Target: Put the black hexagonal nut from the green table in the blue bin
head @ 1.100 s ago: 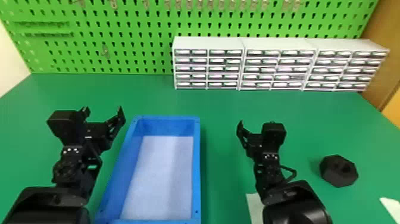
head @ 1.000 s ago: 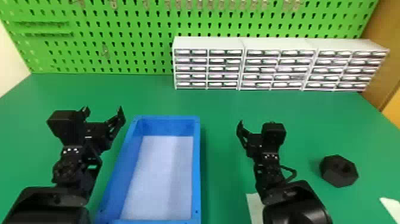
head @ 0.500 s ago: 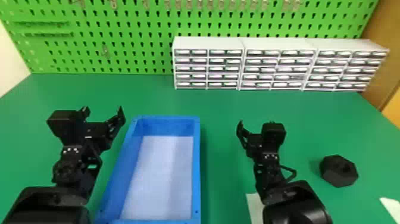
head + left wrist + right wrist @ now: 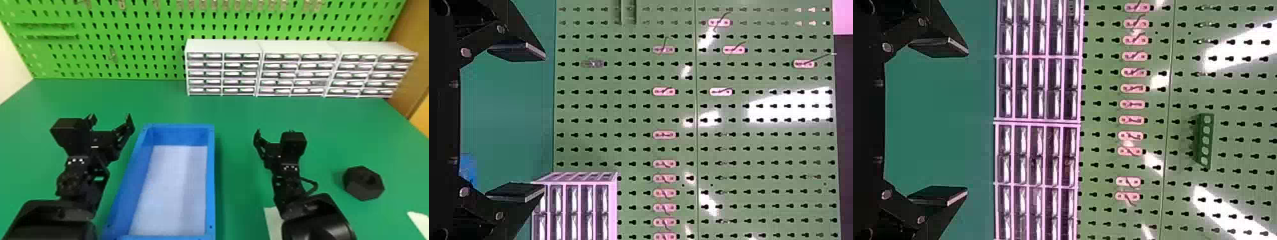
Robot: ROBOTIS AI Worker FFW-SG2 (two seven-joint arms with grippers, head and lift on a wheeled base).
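Nothing's moved: black hexagonal nut [image 4: 357, 189] still lower right, so no progress toward the blue bin [image 4: 210, 178]. My left claw [image 4: 544, 122] and right claw [image 4: 967, 121] are wide, empty.

No lettering, label, brand, number or sign can be read on anything here.

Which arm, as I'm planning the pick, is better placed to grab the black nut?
Right, I'd judge. The open right gripper is nearer the black nut, on the same side of the blue bin. The left gripper, also open, is across the bin and would probably have to pass over it.
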